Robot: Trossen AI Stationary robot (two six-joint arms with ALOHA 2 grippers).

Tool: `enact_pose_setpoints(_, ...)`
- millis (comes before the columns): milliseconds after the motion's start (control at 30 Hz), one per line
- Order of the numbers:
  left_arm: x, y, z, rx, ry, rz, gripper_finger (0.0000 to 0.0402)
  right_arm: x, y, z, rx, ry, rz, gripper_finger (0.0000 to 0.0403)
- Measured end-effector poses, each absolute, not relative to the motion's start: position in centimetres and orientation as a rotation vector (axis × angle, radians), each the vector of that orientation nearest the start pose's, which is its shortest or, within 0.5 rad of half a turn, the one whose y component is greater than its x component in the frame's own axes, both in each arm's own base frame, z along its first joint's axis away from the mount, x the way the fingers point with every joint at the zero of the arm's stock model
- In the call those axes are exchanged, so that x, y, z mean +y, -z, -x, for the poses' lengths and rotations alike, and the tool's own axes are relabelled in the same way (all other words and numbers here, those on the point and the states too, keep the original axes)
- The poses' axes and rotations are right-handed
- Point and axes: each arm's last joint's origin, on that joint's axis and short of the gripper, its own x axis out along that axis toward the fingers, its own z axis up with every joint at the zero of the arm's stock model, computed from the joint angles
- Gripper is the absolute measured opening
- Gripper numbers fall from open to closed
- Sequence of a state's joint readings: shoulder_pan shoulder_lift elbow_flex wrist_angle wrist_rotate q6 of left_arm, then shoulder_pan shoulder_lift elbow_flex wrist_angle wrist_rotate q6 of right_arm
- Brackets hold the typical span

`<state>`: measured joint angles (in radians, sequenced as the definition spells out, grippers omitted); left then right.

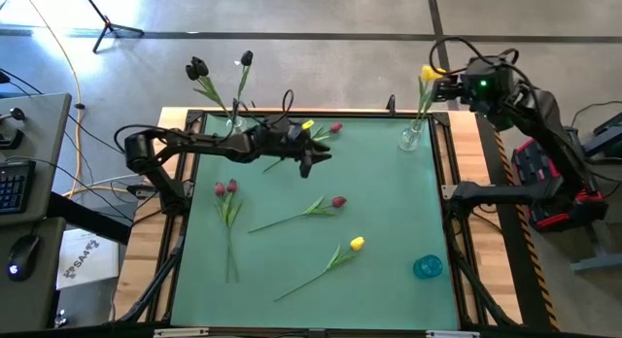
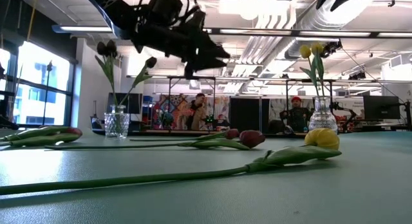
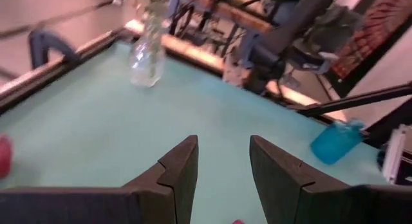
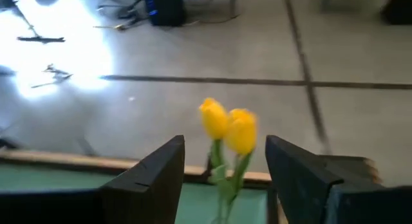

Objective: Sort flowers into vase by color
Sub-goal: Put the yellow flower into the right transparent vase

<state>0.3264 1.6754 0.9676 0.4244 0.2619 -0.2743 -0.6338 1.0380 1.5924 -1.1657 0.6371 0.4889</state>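
I have the right arm reaching up to the far right corner of the worktop [image 1: 389,231], its right gripper [image 4: 222,169] standing open on either side of two yellow tulips [image 4: 228,127] without touching them. Those two stand upright in a clear glass vase [image 1: 411,136] at that corner.

The left arm stretches level across the far half of the green mat, and the left gripper [image 1: 313,161] hangs above it with its fingers parted and nothing between them in the wrist view.

At the far left corner a cut-glass vase [image 2: 116,123] holds three black tulips [image 1: 222,71], leaning apart from each other.

Loose flowers lie flat on the mat: a pair of red tulips [image 1: 225,188] near the left edge, one red tulip [image 1: 337,202] in the middle, one yellow tulip [image 1: 356,244] nearer the front, and a red [image 1: 335,128] one [image 1: 308,125] just beside the left gripper at the far side. All have thin green stems with long leaves and small closed heads.

A small blue translucent container [image 1: 428,267] sits at the front right of the mat. The mat looks smooth and matt, framed by pale wood.
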Motion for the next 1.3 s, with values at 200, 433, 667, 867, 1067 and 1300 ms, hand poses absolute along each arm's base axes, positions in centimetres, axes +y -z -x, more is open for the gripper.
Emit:
enact_pose_setpoints(200,8.7,-23.3,-35.1,0.253,-0.021,0.3,0.0129,-7.9,-45.8,-9.6,0.365,1.162,-0.496,0.0206)
enact_pose_setpoints(433,2.9,-22.8,-35.9,0.334,0.165,0.321,0.0129,-5.8,-44.1,-9.9,0.433,0.864,-0.636,0.0206)
enact_pose_setpoints(667,-3.0,-22.0,-36.2,0.368,0.054,0.326,0.0129,-4.6,-42.7,-11.0,0.516,0.742,-0.587,0.0206)
enact_pose_setpoints(867,-6.5,-18.9,-37.2,0.373,-0.026,0.463,0.0129,-3.9,-40.7,-12.8,0.577,0.641,-0.514,0.0206)
enact_pose_setpoints(1067,-9.2,-15.9,-38.8,0.437,-0.034,0.56,0.0129,-2.9,-39.5,-14.4,0.562,0.515,-0.541,0.0206)
enact_pose_setpoints(1300,-10.2,-12.8,-41.5,0.546,0.015,0.636,0.0129,-1.0,-38.3,-14.9,0.622,0.442,-0.562,0.0206)
